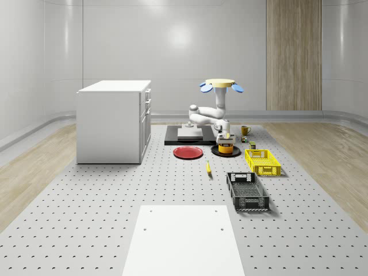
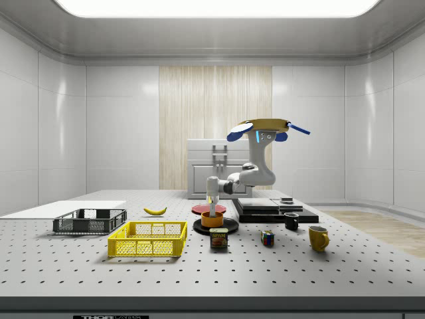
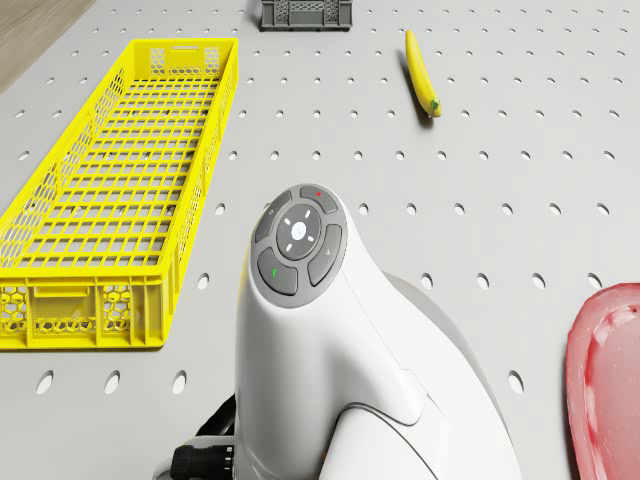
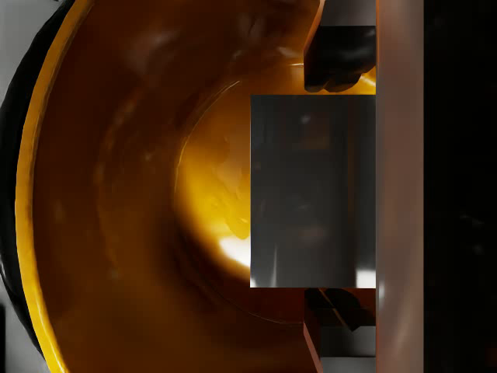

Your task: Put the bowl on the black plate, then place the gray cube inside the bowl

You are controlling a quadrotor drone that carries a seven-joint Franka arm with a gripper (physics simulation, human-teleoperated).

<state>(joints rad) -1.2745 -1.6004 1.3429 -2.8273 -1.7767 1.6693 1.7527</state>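
The gray cube [image 4: 312, 190] sits clamped between the claw [image 1: 226, 138] fingertips [image 4: 338, 58], just above the orange bowl [image 1: 227, 148] on the black plate [image 1: 217, 152]. The drone [image 1: 221, 84] is above the arm's shoulder.

From my station, the arm's white housing [image 3: 330, 370] blocks the drone view of the bowl and black plate below it. The red plate [image 3: 608, 385] is cut by that picture's edge, as is the black crate [image 3: 305, 14]. In the wrist view the gray cube [image 4: 312, 190] hides part of the bowl [image 4: 116, 202] floor, and I cannot see whether the cube touches it.
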